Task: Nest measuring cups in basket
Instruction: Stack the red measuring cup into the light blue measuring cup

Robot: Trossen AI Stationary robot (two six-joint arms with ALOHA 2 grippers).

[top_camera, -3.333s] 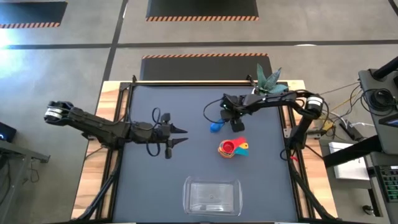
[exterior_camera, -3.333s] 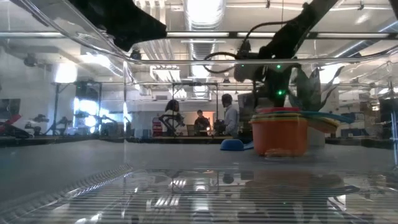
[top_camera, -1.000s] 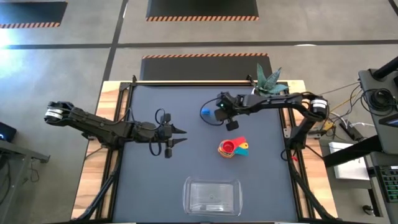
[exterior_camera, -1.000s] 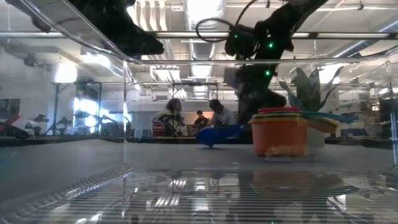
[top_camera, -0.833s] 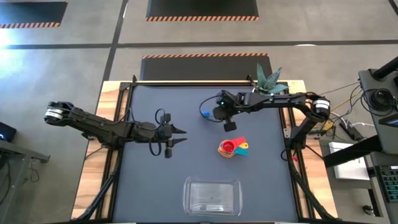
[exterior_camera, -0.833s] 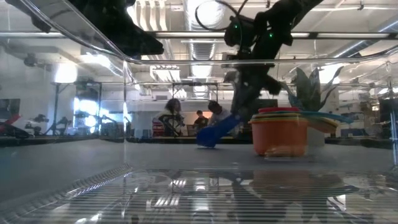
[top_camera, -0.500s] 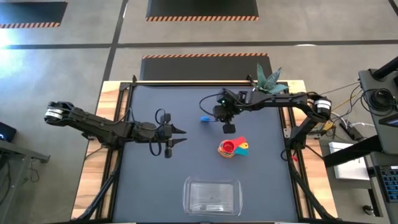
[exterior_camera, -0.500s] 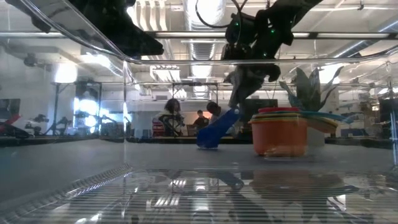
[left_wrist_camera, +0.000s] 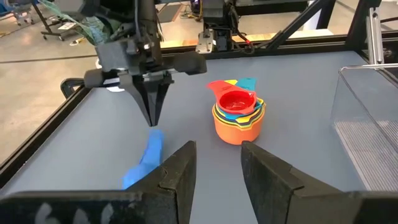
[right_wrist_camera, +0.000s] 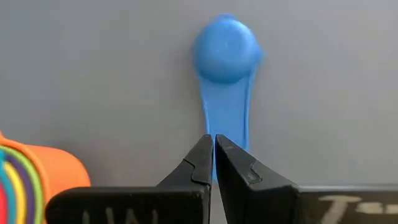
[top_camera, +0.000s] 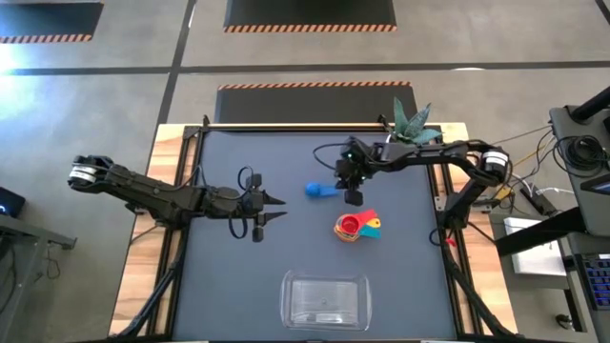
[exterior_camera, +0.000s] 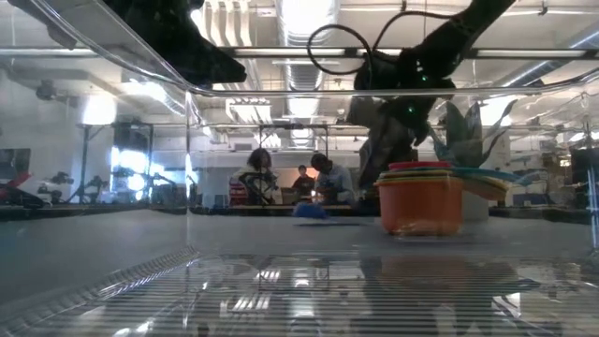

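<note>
The blue measuring cup (top_camera: 317,190) (right_wrist_camera: 225,50) lies flat on the dark mat, its handle toward my right gripper (top_camera: 340,188) (right_wrist_camera: 213,142). That gripper is shut and slants down over the handle's end. The other measuring cups sit nested in a stack (top_camera: 355,227) (left_wrist_camera: 238,115), orange outermost and red on top, standing on the mat near the blue one. The clear basket (top_camera: 325,300) rests at the near edge. My left gripper (top_camera: 274,210) (left_wrist_camera: 217,163) hovers open at mid-left, pointing at the cups. My right gripper's shut fingertips (left_wrist_camera: 151,121) stand right at the free end of the blue cup's handle (right_wrist_camera: 244,138), coming from above at a slant and in line with it. The handle runs under the tips and is not between them. Whether they touch it I cannot tell.
A small potted plant (top_camera: 412,124) stands at the far right corner behind my right arm. The bare mat (top_camera: 238,276) stretches between my left gripper and the basket. Rails run along the table's edges. People are in the room beyond the table.
My right gripper has swung toward the table's right and near edges, risen a little and rolled its wrist, staying shut. The blue cup, earlier tipped with its handle raised at the fingers and its bowl on the mat, now lies flat, a little nearer the stack.
</note>
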